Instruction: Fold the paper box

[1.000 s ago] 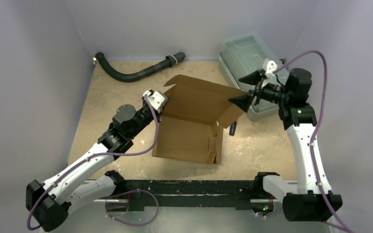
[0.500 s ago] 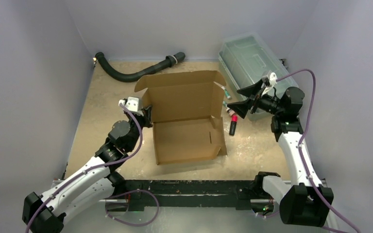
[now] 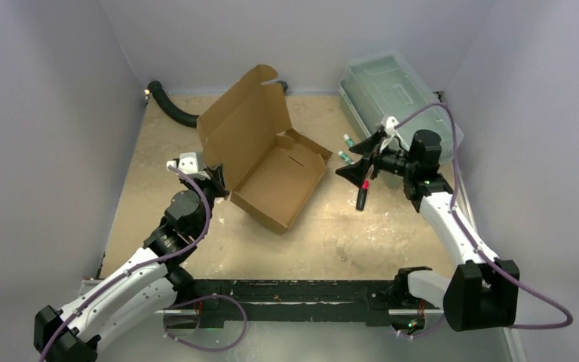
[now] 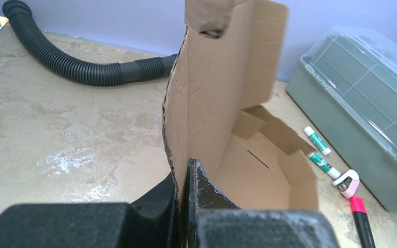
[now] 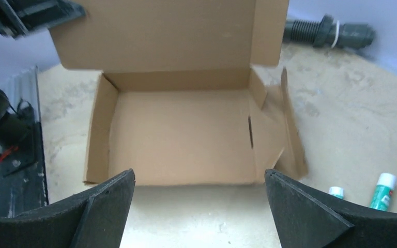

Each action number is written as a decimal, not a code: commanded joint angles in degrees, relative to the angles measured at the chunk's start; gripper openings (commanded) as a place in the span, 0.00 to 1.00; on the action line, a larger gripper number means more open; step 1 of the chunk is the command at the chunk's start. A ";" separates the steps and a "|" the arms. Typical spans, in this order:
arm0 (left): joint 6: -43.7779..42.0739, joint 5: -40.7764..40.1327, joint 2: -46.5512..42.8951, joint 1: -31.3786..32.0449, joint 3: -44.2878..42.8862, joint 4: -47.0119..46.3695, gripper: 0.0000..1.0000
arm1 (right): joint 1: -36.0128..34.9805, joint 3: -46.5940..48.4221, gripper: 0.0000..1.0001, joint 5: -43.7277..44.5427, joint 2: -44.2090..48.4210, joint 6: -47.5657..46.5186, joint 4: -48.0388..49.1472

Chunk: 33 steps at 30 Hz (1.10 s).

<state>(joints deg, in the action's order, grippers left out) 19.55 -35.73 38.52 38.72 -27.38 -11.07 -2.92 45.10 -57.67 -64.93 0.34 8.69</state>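
Two grippers divide the work. The left gripper (image 4: 182,188) is clamped tight on the box (image 3: 271,173) at the side edge of its raised lid (image 3: 237,128), probably to steady it. The right gripper (image 3: 356,167) hangs spread wide and empty, facing the open tray, likely ready to press a wall home. The box sits left of the middle of the table (image 3: 362,234), turned cornerwise. It is plain brown cardboard, its lid nearly upright, one slotted side flap (image 5: 279,139) leaning outward.
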 commanded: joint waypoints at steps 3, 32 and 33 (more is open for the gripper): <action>0.26 4.27 -2.72 -0.04 -1.00 0.18 0.00 | -6.77 2.96 0.97 12.23 -4.69 -14.82 -7.06; -4.38 28.40 -9.25 -0.05 1.38 4.79 0.00 | -9.36 5.52 0.95 17.47 -11.87 -24.52 -11.26; -4.27 28.77 -9.46 -0.03 1.70 4.35 0.00 | -9.41 5.71 0.94 18.07 -12.46 -24.59 -11.22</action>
<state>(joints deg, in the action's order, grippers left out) 15.66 -9.87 30.09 38.70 -24.53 -4.45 -11.86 47.81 -42.48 -76.14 -22.28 -2.24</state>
